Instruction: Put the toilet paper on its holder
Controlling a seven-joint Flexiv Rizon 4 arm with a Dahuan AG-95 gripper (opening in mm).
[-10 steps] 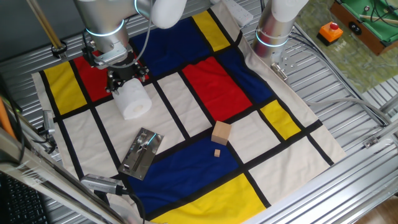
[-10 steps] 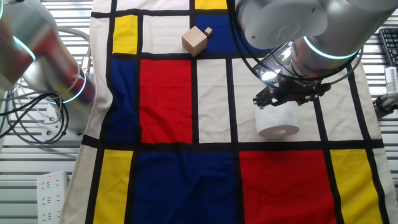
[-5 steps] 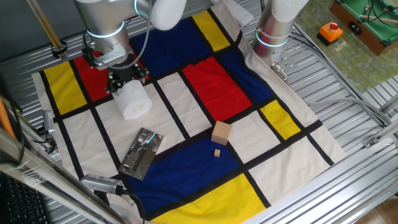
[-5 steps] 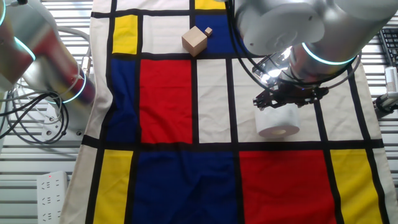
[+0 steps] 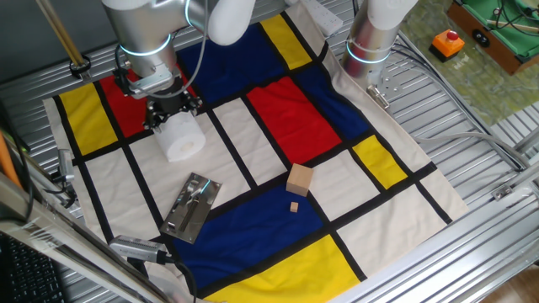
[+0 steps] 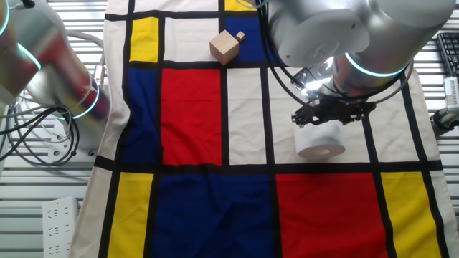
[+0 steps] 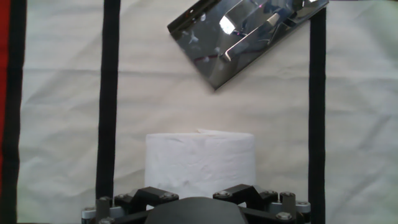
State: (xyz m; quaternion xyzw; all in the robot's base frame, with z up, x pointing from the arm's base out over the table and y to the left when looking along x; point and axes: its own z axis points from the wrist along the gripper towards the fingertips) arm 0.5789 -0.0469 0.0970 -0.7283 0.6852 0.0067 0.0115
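Observation:
The toilet paper (image 5: 181,137) is a white roll lying on its side on a white panel of the cloth. It also shows in the other fixed view (image 6: 320,137) and low in the hand view (image 7: 200,160). My gripper (image 5: 172,111) stands right over the roll's far end with its jaws spread to either side of it, open. The holder (image 5: 192,205) is a shiny metal plate with a bar, lying flat on the cloth in front of the roll. In the hand view the holder (image 7: 242,37) is at the top, a short gap beyond the roll.
A tan wooden cube (image 5: 299,179) and a small wooden peg (image 5: 294,206) lie to the right of the holder. A second arm's base (image 5: 369,42) stands at the cloth's far corner. Metal slats surround the cloth.
My arm has shifted slightly over the roll. The roll and the holder have not moved.

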